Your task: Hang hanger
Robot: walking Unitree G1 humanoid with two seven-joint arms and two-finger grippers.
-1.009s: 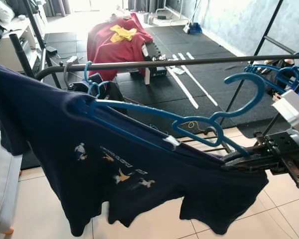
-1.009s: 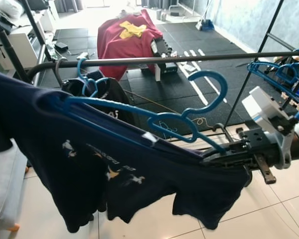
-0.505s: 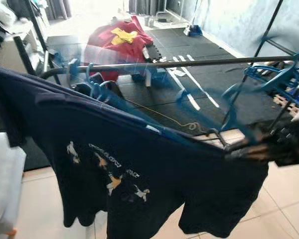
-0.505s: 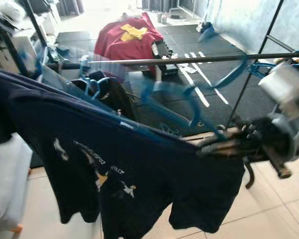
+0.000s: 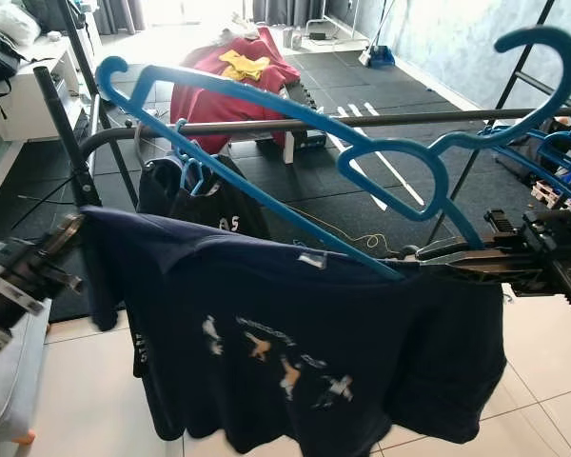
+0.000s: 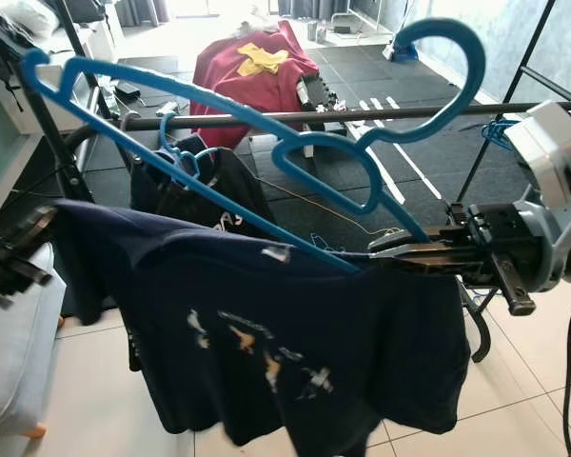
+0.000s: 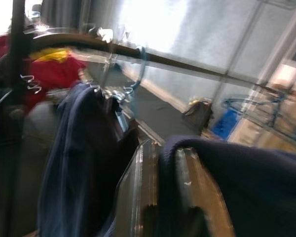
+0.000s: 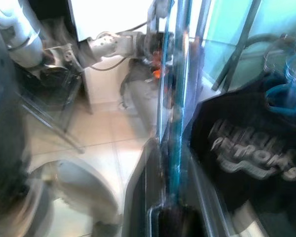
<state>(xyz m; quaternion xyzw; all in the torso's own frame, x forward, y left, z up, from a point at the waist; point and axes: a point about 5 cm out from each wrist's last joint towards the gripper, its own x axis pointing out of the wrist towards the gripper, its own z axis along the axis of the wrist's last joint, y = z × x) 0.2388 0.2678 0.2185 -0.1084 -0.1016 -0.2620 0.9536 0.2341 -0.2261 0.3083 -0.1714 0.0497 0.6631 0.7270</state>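
Observation:
A big blue hanger (image 5: pixel 247 95) tilts steeply, its left end high above the rail and its hook (image 5: pixel 544 36) up at the right. My right gripper (image 5: pixel 428 257) is shut on the hanger's lower right end, where a navy T-shirt (image 5: pixel 295 333) with small prints also bunches. The shirt sags between both grippers, its left shoulder off the hanger. My left gripper (image 5: pixel 52 257) is shut on the shirt's left edge; the left wrist view has navy fabric (image 7: pixel 167 177) between the fingers. The dark clothes rail (image 5: pixel 381 118) runs across behind the hanger.
A black shirt (image 5: pixel 195 195) hangs on the rail from a blue hanger, left of centre. Several empty blue hangers (image 5: pixel 552 148) crowd the rail's right end. A red cloth (image 5: pixel 219 81) lies over something on the black mats behind. A grey seat (image 5: pixel 5 390) stands at the lower left.
The hanger has swung up, its left end rising out of the shirt's shoulder. The left gripper has come into view holding the shirt's left edge. The camera has barely shifted.

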